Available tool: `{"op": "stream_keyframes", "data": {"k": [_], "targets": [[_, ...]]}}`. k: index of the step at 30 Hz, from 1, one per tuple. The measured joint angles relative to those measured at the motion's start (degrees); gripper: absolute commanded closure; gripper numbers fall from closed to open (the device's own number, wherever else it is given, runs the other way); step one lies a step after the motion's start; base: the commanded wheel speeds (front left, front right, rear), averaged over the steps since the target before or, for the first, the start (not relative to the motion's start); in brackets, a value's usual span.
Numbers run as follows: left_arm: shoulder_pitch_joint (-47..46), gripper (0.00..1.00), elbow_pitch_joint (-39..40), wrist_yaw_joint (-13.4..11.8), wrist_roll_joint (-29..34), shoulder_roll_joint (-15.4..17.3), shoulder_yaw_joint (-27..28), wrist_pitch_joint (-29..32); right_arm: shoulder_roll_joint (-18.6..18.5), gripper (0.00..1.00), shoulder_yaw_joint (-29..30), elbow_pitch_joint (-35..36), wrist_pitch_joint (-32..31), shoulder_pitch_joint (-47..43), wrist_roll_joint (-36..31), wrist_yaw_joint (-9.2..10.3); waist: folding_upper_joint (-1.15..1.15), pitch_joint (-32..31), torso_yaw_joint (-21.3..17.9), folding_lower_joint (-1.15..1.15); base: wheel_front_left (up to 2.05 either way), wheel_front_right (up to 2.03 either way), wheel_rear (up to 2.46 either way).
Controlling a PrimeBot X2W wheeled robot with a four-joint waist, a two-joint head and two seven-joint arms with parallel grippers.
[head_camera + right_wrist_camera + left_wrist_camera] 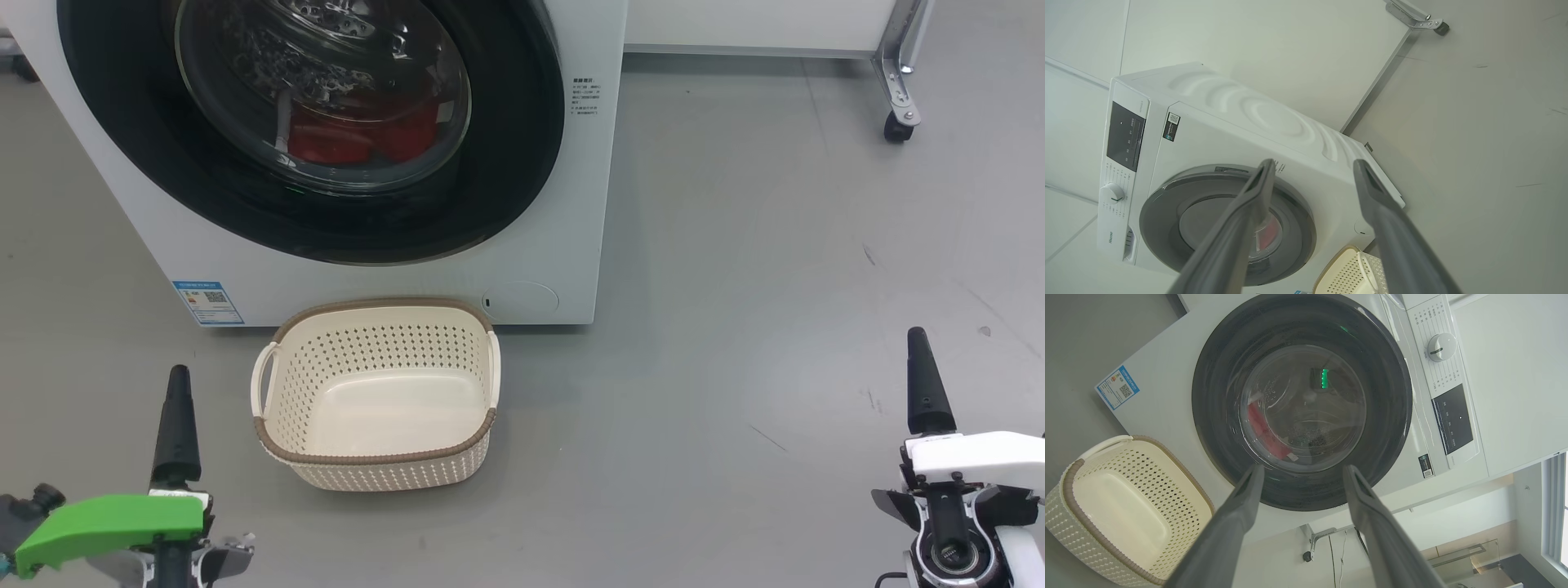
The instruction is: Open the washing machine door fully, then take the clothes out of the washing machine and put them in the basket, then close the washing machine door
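Nearest, the left gripper (1303, 472) and right gripper (1314, 164) point forward well above the floor, fingers spread wide, holding nothing and touching nothing. Between them and a little further out, the basket (369, 305) stands upright and empty on the floor, just in front of the washing machine (571, 245). Judged light plastic, it is likely to skid if knocked. Beyond it, the washing machine door (506, 163) is shut flush against the front panel. It looks rigid, and its glossy black rim is judged slippery. A hold at the rim's outer edge, on the side away from the hinge, appears soundest, though no handle can be made out. Furthest, the clothes (351, 139) lie low in the drum behind the glass. They are judged soft, limp and light, and best pinched at a bunched fold.
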State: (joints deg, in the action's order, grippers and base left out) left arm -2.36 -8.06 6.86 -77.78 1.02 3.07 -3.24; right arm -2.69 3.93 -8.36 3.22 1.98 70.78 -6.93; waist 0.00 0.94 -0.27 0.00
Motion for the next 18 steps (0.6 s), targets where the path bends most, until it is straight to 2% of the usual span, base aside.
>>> {"op": "stream_keyframes", "data": {"k": [4,7,9,15,18], "targets": [[0.0,0.00,1.9,0.0,6.1,1.6,-1.4,-0.8,-0.3,0.00,-1.0,1.1,0.9,0.2,-4.4,0.00,0.00,0.1,0.0,0.00,0.00,0.00,0.00],[0.0,0.00,2.9,0.0,10.0,2.4,-2.4,-1.4,-1.9,0.00,-2.8,1.3,1.5,0.2,-9.8,0.03,0.00,0.1,0.0,0.00,0.00,0.00,0.00],[0.0,0.00,3.1,0.0,12.6,2.4,-2.8,-1.8,-2.9,0.00,-3.9,1.4,1.7,0.2,-13.1,0.60,0.00,0.2,0.0,0.00,0.00,0.00,0.00],[0.0,0.00,4.2,0.0,21.3,3.2,-4.1,-2.9,-2.6,0.00,-5.9,1.9,2.9,0.3,-18.7,1.58,0.00,0.2,-0.1,0.00,0.00,0.00,0.00],[0.0,0.00,4.3,0.0,27.7,4.4,-5.1,-3.5,-2.6,0.00,-6.7,2.2,3.7,0.3,-21.6,2.18,0.00,0.3,-0.1,0.00,0.00,0.00,0.00]]}}
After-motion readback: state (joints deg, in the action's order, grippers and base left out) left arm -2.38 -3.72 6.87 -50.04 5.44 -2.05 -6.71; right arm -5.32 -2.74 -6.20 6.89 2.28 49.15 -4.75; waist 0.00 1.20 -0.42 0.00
